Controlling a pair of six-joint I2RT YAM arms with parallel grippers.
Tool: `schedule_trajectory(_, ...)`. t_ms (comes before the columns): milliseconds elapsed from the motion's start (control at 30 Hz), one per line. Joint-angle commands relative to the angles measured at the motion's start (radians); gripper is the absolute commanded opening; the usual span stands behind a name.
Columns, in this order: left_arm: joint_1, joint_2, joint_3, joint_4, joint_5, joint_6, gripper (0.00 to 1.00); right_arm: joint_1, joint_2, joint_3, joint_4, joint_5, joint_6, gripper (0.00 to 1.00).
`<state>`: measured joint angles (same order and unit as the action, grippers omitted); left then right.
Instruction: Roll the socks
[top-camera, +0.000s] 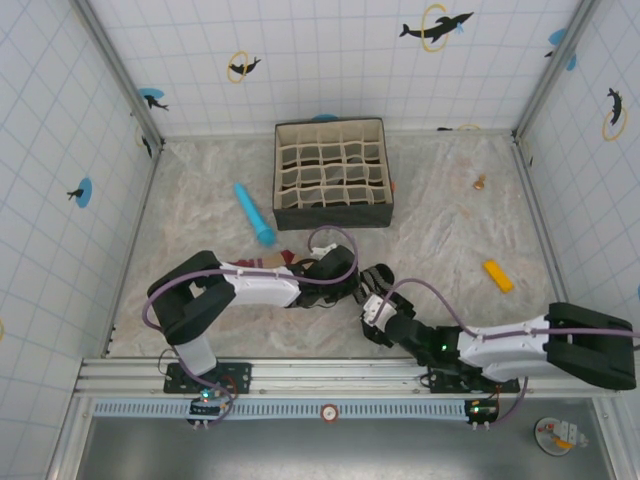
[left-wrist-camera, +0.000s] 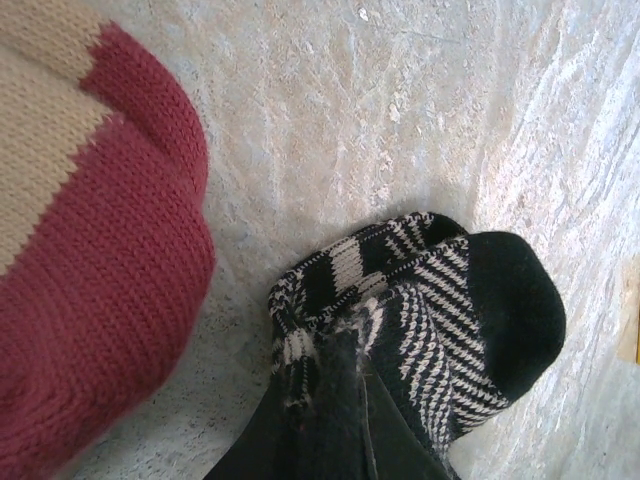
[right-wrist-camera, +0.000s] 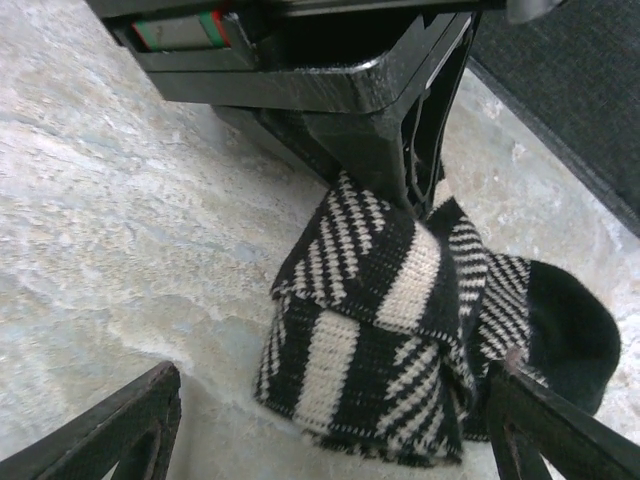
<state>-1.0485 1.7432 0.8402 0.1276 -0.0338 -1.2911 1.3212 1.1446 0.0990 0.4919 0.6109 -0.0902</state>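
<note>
Right tool (right-wrist-camera: 330, 430), spread wide, straddles the b/w striped sock (right-wrist-camera: 370, 330) on the surface (right-wrist-camera: 120, 230); left tool (right-wrist-camera: 405, 190) pinches its folded top. Peach sock (left-wrist-camera: 90, 250) lies nearby. Risk: roll could unravel if left lets go early.

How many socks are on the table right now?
2. The black-and-white sock is bunched mid-table, pinched in the left gripper; the peach-and-maroon sock lies close beside it, partly out of view.

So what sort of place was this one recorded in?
Probably a purpose-built robot test enclosure, not a home: white grid-patterned walls with dolphin stickers box in a marble-look tabletop, and a metal mounting rail runs along its near edge.
</note>
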Motion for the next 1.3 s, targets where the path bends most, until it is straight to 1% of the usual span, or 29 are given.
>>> schedule_trajectory(0, -0.009, -0.013, -0.028, -0.069, 0.017, -0.019, 0.00, 0.006, 0.069, 0.052, 0.167, 0.077, -0.074, 0.80)
schedule_trajectory(100, -0.012, -0.014, -0.035, -0.068, 0.020, -0.023, 0.00, 0.007, 0.135, 0.067, 0.230, 0.084, -0.106, 0.80)
schedule_trajectory(200, -0.012, -0.016, -0.038, -0.068, 0.021, -0.025, 0.00, 0.006, 0.204, 0.089, 0.253, 0.111, -0.121, 0.75)
schedule_trajectory(367, -0.013, -0.038, -0.060, -0.058, 0.011, -0.029, 0.00, -0.003, 0.268, 0.079, 0.272, 0.106, -0.093, 0.57)
schedule_trajectory(433, -0.013, -0.054, -0.081, -0.036, 0.007, -0.037, 0.02, -0.011, 0.282, 0.064, 0.279, 0.095, -0.066, 0.46)
schedule_trajectory(467, -0.013, -0.059, -0.088, -0.024, 0.008, -0.039, 0.06, -0.018, 0.284, 0.054, 0.284, 0.086, -0.050, 0.41)
schedule_trajectory(500, -0.013, -0.062, -0.090, -0.018, 0.013, -0.039, 0.13, -0.029, 0.284, 0.045, 0.285, 0.071, -0.029, 0.36)
schedule_trajectory(567, -0.013, -0.065, -0.090, -0.013, 0.021, -0.034, 0.27, -0.058, 0.276, 0.029, 0.281, 0.025, 0.010, 0.22)
schedule_trajectory(600, -0.012, -0.066, -0.090, -0.007, 0.026, -0.032, 0.38, -0.076, 0.268, 0.024, 0.270, -0.014, 0.033, 0.16)
schedule_trajectory(633, -0.013, -0.070, -0.090, -0.007, 0.029, -0.031, 0.53, -0.098, 0.259, 0.021, 0.257, -0.059, 0.059, 0.11)
schedule_trajectory(667, -0.013, -0.073, -0.092, -0.006, 0.028, -0.032, 0.58, -0.119, 0.249, 0.017, 0.247, -0.097, 0.081, 0.07)
schedule_trajectory(700, -0.014, -0.079, -0.093, -0.003, 0.026, -0.028, 0.61, -0.141, 0.239, 0.010, 0.242, -0.140, 0.100, 0.04)
schedule_trajectory(800, -0.013, -0.081, -0.079, -0.011, 0.033, -0.013, 0.66, -0.202, 0.219, -0.005, 0.223, -0.255, 0.149, 0.01)
schedule_trajectory(933, -0.015, -0.100, -0.067, 0.006, 0.031, 0.014, 0.68, -0.293, 0.195, -0.036, 0.231, -0.409, 0.215, 0.00)
schedule_trajectory(1100, -0.019, -0.151, -0.099, 0.084, 0.026, 0.073, 0.69, -0.430, 0.171, -0.065, 0.273, -0.628, 0.304, 0.00)
schedule_trajectory(1200, -0.018, -0.181, -0.142, 0.158, 0.034, 0.087, 0.69, -0.519, 0.188, -0.061, 0.300, -0.770, 0.362, 0.00)
schedule_trajectory(1267, -0.022, -0.188, -0.153, 0.186, 0.041, 0.103, 0.68, -0.571, 0.212, -0.058, 0.327, -0.836, 0.408, 0.00)
